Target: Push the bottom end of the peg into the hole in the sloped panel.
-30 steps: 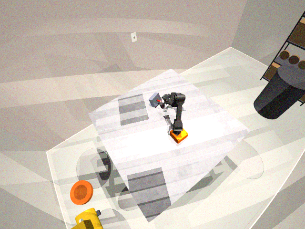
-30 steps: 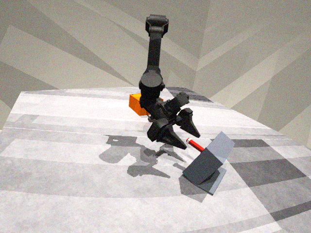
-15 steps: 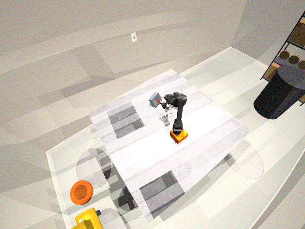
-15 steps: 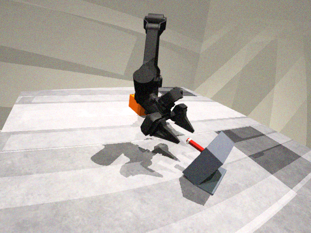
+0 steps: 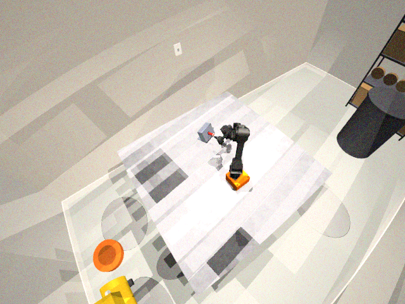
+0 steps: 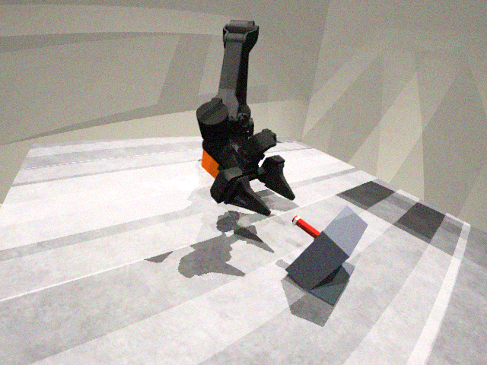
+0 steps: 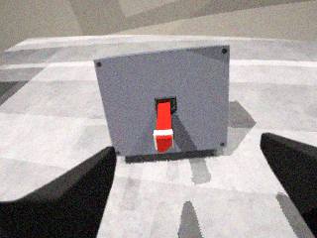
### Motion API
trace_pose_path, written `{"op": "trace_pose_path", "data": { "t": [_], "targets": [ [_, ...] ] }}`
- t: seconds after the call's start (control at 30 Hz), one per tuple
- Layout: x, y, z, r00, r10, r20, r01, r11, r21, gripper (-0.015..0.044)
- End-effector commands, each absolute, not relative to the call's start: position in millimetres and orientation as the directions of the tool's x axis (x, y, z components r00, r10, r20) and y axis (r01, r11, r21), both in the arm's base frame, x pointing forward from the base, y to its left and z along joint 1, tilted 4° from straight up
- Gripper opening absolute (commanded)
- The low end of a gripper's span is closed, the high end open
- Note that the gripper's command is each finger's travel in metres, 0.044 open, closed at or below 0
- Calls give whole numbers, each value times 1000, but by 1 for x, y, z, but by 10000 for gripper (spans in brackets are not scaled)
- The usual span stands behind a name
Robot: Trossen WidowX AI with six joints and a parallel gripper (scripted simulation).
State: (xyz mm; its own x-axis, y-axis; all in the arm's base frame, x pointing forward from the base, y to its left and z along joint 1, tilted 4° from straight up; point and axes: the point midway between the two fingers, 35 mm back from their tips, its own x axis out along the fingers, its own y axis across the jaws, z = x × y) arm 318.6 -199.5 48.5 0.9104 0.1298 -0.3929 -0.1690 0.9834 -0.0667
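The red peg (image 5: 210, 133) (image 6: 307, 226) (image 7: 163, 119) has flat sides and a white band near its outer end. Its inner end is in the dark hole (image 7: 173, 106) of the blue-grey sloped panel (image 5: 204, 134) (image 6: 351, 231) (image 7: 131, 99), and the rest sticks out from the face. Dark gaps show at the top and right of the hole in the wrist view. How deep the peg sits is hidden. My gripper (image 6: 281, 206) (image 7: 187, 146) is open and empty, backed off from the peg's outer end, with its fingers wide apart and not touching the peg.
The panel stands on a flat base plate (image 6: 334, 292) on the table (image 5: 202, 209) (image 6: 98, 310). The arm's orange base (image 5: 237, 180) (image 6: 209, 163) is behind the gripper. Off the table are an orange round object (image 5: 108, 255), a yellow object (image 5: 118, 289) and a black bin (image 5: 366, 127).
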Motion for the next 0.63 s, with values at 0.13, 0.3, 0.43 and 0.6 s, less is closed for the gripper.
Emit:
{"op": "trace_pose_path", "data": {
  "t": [0.13,0.3,0.43,0.6],
  "targets": [
    [306,-201,53,911,133,-391,-172,983,-64,440],
    [300,-203,56,911,132,-390,-170,983,-64,440],
    [298,-203,59,911,132,-390,-170,983,-64,440],
    [295,-204,64,911,132,-390,-170,983,-64,440]
  ]
}}
